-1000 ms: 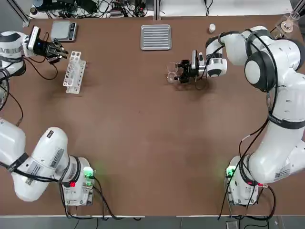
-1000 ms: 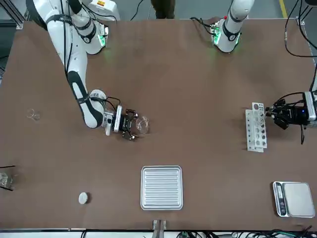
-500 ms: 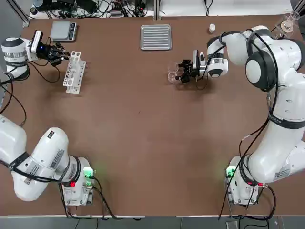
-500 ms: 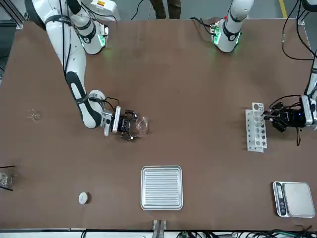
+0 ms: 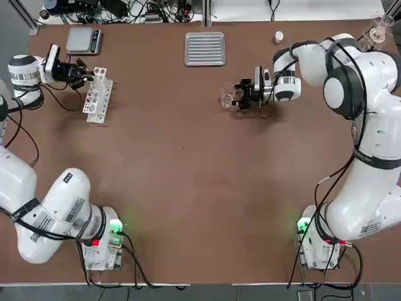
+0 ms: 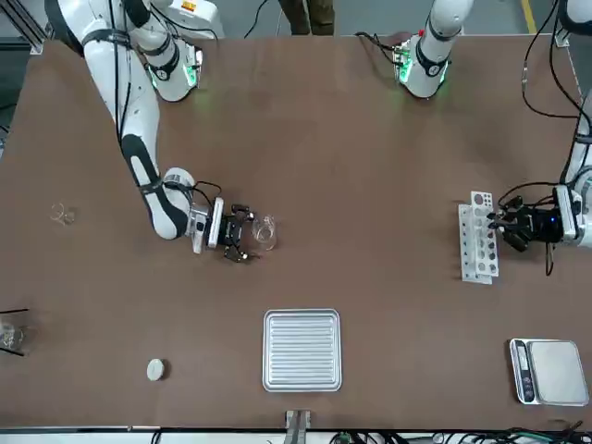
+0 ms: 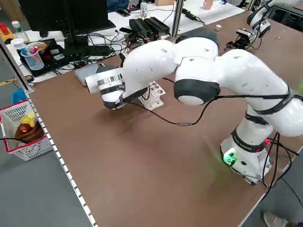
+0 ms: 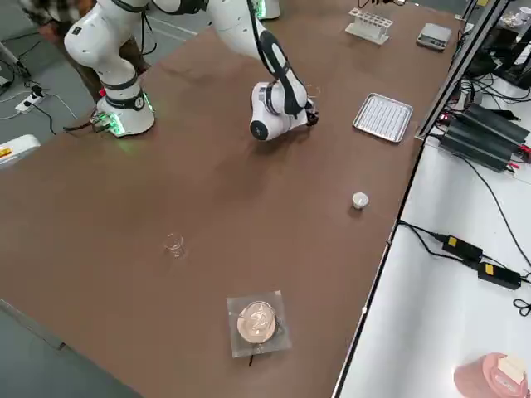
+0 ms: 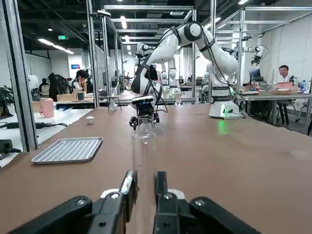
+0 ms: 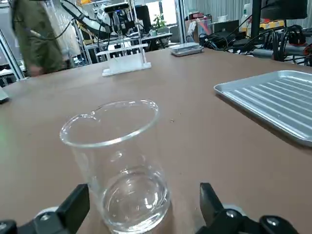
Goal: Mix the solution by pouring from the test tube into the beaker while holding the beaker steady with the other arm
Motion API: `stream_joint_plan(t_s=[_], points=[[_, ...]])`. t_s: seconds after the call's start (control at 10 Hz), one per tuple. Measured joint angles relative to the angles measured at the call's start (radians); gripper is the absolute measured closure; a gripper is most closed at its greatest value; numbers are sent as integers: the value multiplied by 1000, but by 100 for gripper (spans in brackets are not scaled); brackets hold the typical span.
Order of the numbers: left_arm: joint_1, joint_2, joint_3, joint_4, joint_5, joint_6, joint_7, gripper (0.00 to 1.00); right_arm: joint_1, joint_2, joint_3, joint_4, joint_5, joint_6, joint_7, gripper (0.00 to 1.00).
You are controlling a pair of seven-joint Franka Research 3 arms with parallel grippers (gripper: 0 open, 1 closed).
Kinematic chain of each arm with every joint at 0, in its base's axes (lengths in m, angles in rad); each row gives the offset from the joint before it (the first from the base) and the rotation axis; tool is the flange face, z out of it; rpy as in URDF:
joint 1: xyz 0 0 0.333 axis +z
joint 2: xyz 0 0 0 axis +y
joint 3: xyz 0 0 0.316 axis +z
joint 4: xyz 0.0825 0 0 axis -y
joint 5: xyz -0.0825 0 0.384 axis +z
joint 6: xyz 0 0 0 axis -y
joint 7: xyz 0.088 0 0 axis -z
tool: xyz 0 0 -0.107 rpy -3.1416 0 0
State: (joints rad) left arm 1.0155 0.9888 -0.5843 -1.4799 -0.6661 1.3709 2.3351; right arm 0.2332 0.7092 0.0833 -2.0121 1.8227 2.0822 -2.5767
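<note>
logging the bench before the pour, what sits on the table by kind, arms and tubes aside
clear glass vessels (beaker, tiny piece, flask on wire stand): 3
ribbed metal tray: 1
grey flat scale: 1
white plastic test tube rack: 1
small white round cap: 1
total: 7

On the table (image 5: 188, 163), the beaker (image 5: 227, 98) stands between the spread fingers of the right gripper (image 5: 239, 94), with the ribbed tray (image 5: 205, 48) beyond it toward the far edge. Well apart at the robot's left, the left gripper (image 5: 88, 74) is above the far end of the test tube rack (image 5: 98, 95) — the scale (image 5: 84, 39) just behind it. A small round cap (image 5: 279, 37) lies right of the tray.
</note>
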Motion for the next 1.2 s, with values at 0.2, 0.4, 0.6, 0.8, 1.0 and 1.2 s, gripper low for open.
stream_joint_plan(t_s=[0.2,0.4,0.6,0.8,1.0,1.2], points=[[-1,20,5,12,-2,0,1,78,-4,0,0,-1,-11,-2,0,0],[-1,33,7,21,-2,-2,1,78,-4,0,0,-1,-24,-5,0,0],[-1,38,7,24,-2,-3,6,78,-10,-2,0,-1,-41,-5,0,0],[-3,43,13,25,-2,-3,19,78,-26,-7,0,-4,-59,-14,1,0],[-6,61,15,30,-2,-2,24,78,-50,-20,0,-15,-68,-16,1,0],[-9,78,20,39,-2,-2,35,78,-86,-47,-1,-19,-85,-21,6,0]])
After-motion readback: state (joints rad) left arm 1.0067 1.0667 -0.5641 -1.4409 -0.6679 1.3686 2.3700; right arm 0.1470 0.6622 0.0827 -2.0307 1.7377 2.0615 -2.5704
